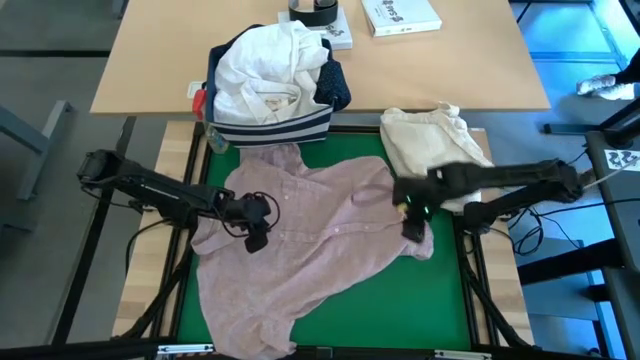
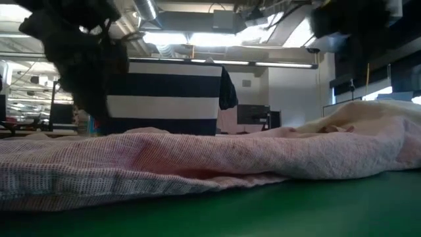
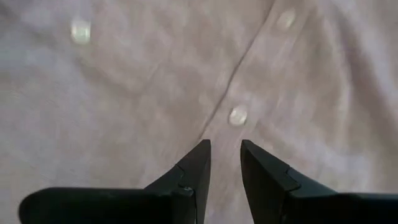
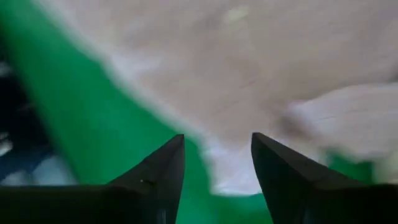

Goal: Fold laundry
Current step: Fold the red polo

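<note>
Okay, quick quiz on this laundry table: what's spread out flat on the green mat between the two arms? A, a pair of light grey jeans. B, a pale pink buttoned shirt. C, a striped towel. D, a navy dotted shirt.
B: the pale pink shirt lies spread over the green mat, and the left wrist view shows its buttons just ahead of the left gripper.

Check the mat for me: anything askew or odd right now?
The pale pink top lies skewed and wrinkled, its lower-left corner hanging past the green mat. The right gripper, fingers apart, hovers at its right edge; the left gripper sits over the button placket.
</note>
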